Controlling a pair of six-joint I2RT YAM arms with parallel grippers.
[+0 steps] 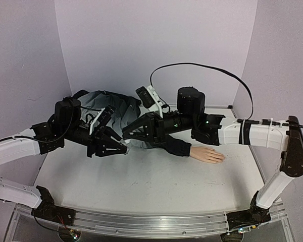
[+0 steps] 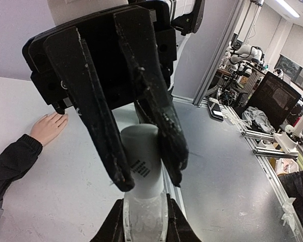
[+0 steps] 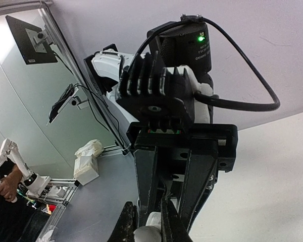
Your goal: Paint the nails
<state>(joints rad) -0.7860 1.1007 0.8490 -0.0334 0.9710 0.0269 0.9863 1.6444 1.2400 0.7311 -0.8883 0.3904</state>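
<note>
**Top view.** The mannequin hand (image 1: 208,155) lies palm down on the white table (image 1: 141,189), right of centre, with its fingers pointing right. Its nails (image 1: 221,159) are too small to make out. The hand sticks out of a dark sleeve (image 1: 175,146), and the right arm reaches across just behind it. Both claws are well to the left of the hand. The left gripper (image 1: 122,147) and the right gripper (image 1: 127,139) meet tip to tip with something small and pale between them. A crumpled grey jacket (image 1: 111,103) lies behind them. A black cable (image 1: 202,65) arcs above the right arm.

**Left wrist view.** The left gripper's black fingers (image 2: 125,222) are clenched on the lower part of a smooth, whitish, cylindrical bottle (image 2: 141,156) that carries small black print. The right gripper's long, scuffed, matte black fingers (image 2: 98,126) straddle the bottle's upper part and press on either side. The flesh-coloured hand lies far off to the left, apart from both claws, fingertips toward the wall. An aluminium frame (image 2: 217,55) stands past the table edge.

**Right wrist view.** The right gripper's black fingertips (image 3: 129,222) are closed on a rounded whitish end at the bottom edge. The left gripper's boxy black body and a ribbed wrist housing (image 3: 156,91) with a green light fill the view and block what lies behind.
</note>
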